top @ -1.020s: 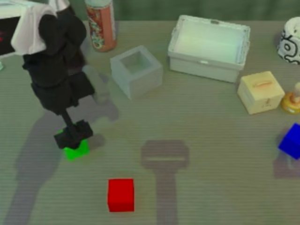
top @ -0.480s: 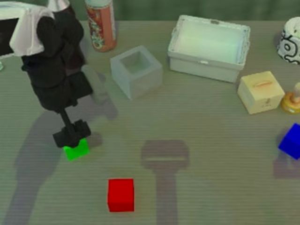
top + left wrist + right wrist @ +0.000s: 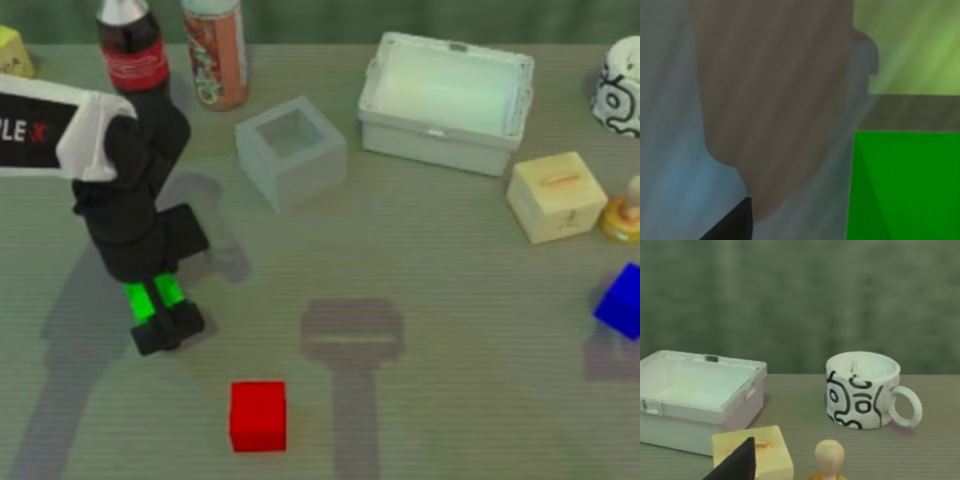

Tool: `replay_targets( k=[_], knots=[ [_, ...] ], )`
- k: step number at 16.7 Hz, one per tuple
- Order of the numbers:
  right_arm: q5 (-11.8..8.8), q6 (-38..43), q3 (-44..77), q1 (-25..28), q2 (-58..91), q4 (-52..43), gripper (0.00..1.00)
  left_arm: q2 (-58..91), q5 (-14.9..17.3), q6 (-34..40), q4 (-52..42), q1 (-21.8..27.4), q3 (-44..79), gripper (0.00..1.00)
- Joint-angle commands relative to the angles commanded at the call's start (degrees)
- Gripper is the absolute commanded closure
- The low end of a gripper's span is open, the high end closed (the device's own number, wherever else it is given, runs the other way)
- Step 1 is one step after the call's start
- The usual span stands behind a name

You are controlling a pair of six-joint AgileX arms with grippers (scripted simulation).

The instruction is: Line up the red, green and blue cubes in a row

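Two bottles point(image 3: 135, 55) behind left jaws point(image 3: 157, 302) | open, seemingly, around green cube point(image 3: 140, 300) | grey box point(image 3: 291, 152) right

The top view looks steeply down on the surface point(image 3: 450, 260) from above. The left wrist view sits very close to the green cube point(image 3: 905, 185). The right wrist view faces level across the far right, sharing the white bin point(image 3: 700, 395), cream box point(image 3: 767, 452) and mug point(image 3: 865, 390) with the top view
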State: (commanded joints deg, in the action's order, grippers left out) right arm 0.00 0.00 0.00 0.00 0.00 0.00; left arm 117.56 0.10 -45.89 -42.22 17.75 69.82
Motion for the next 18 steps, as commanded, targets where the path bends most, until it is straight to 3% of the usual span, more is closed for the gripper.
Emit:
replay_targets(
  k=[5,18],
  knots=[
    [0.0,0.0,0.0,0.0,0.0,0.0,0.0,0.5,0.0,0.0,1.1,0.0,-0.6,0.0],
    [0.0,0.0,0.0,0.0,0.0,0.0,0.0,0.5,0.0,0.0,1.1,0.0,-0.6,0.98]
  ],
)
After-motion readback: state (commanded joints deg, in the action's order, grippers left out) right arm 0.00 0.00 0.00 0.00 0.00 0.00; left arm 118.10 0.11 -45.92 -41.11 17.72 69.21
